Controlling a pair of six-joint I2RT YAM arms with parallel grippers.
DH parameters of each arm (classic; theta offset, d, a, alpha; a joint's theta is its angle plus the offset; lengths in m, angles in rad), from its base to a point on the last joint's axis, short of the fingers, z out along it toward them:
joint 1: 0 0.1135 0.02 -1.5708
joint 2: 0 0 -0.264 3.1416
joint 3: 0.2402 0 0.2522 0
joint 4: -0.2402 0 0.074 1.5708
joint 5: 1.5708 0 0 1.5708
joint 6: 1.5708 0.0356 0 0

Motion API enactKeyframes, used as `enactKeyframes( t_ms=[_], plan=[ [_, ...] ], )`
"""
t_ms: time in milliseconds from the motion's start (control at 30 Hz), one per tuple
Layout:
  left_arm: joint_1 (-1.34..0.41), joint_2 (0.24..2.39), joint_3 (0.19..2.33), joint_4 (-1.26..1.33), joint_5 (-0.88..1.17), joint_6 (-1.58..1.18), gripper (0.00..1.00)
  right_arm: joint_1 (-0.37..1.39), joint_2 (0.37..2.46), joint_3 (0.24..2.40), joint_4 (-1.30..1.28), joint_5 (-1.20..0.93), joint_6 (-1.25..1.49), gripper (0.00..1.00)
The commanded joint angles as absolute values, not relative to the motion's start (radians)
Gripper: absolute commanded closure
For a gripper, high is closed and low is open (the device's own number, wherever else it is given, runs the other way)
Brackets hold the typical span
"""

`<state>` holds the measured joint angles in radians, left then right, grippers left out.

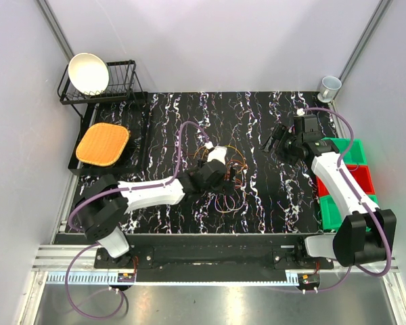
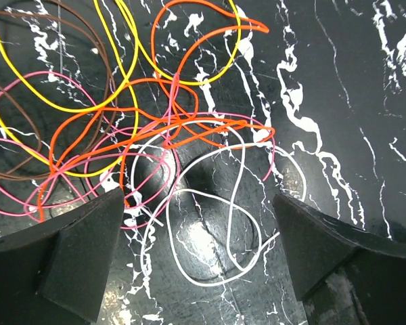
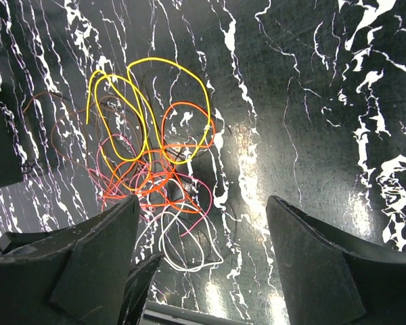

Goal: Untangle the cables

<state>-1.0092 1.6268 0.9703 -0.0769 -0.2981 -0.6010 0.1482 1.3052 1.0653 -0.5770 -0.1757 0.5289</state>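
Note:
The cables [image 1: 229, 181] lie in a tangled heap on the black marbled table, near its middle. In the left wrist view I see yellow [image 2: 122, 81], orange [image 2: 189, 125], pink [image 2: 74, 196], brown [image 2: 27, 115] and white [image 2: 240, 196] wires in overlapping loops. My left gripper [image 2: 196, 254] is open, low over the heap, with a white loop lying between its fingers [image 2: 81, 250]; it touches nothing. My right gripper [image 3: 203, 264] is open and empty, off to the right of the heap [image 3: 149, 169] and apart from it. It also shows in the top view [image 1: 274, 141].
A black dish rack with a white bowl [image 1: 89, 72] stands at the back left, with an orange mat [image 1: 103, 144] in front of it. A white cup [image 1: 329, 87] is at the back right. Green [image 1: 352, 152] and red [image 1: 362, 179] bins sit along the right edge.

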Motion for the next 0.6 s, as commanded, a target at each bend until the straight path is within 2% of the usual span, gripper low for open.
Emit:
enactKeyframes(
  t_ms=[0,267,567],
  plan=[
    [-1.017,1.654,0.960,-0.029,-0.307,-0.615,0.02,0.153,1.316,1.065,-0.569,-0.209,0.506,0.19],
    [-1.015,1.651,0.928,-0.003,-0.442,-0.634,0.02,0.158,1.319,1.049,-0.552,-0.233,0.506,0.19],
    [-1.000,1.684,0.928,0.069,-0.489,-0.591,0.10,0.166,1.335,1.043,-0.546,-0.241,0.499,0.18]
  ],
)
